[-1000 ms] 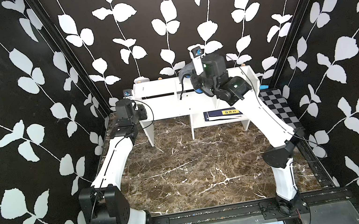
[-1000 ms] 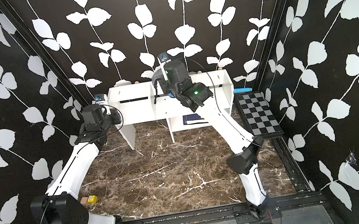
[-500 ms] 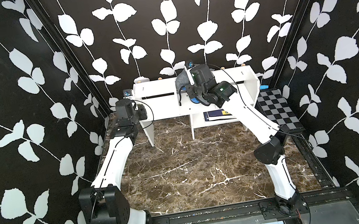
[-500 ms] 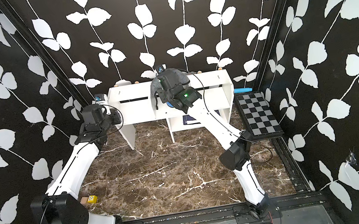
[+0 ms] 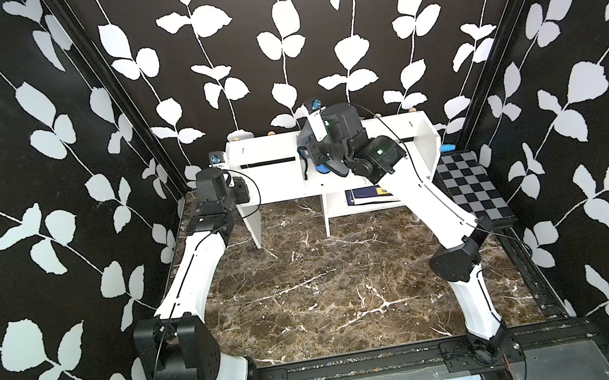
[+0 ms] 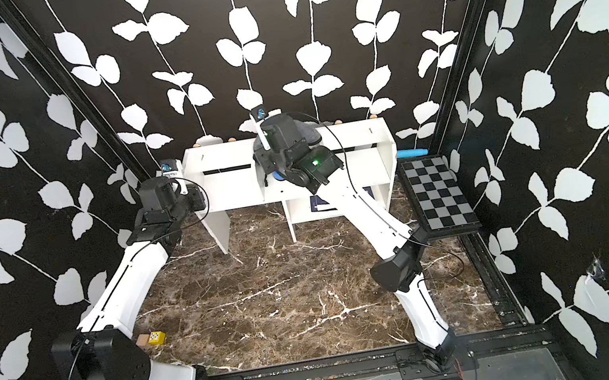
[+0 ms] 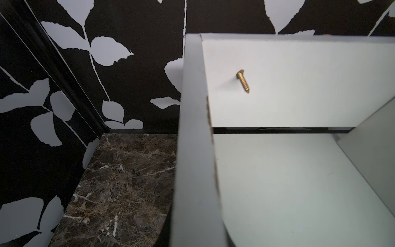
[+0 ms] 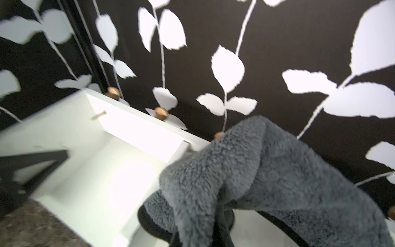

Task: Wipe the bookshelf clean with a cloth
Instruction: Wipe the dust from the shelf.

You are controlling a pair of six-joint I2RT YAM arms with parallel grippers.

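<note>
The white bookshelf (image 5: 271,175) (image 6: 236,190) stands against the back wall. My right gripper (image 5: 324,154) is over its middle, shut on the cloth (image 5: 303,144), a grey fluffy towel with a patch of blue showing underneath. In the right wrist view the cloth (image 8: 245,171) drapes over the jaws and hides them, and its dark-edged fold rests on the shelf board (image 8: 96,181). My left gripper (image 5: 240,190) is at the shelf's left end. Its wrist view shows the side panel (image 7: 196,149) running down between the jaws, gripped.
A black-and-grey checkered board (image 5: 470,188) lies to the right of the shelf, with a blue object (image 5: 447,147) behind it. A dark blue book (image 5: 368,192) sits in the lower compartment. A brass screw (image 7: 243,81) sticks out of the back board. A small yellow block (image 6: 157,338) lies near the left arm's base.
The right arm has carried the cloth leftward along the shelf, from right of centre to the middle, and its wrist has turned. The left arm has not moved.
</note>
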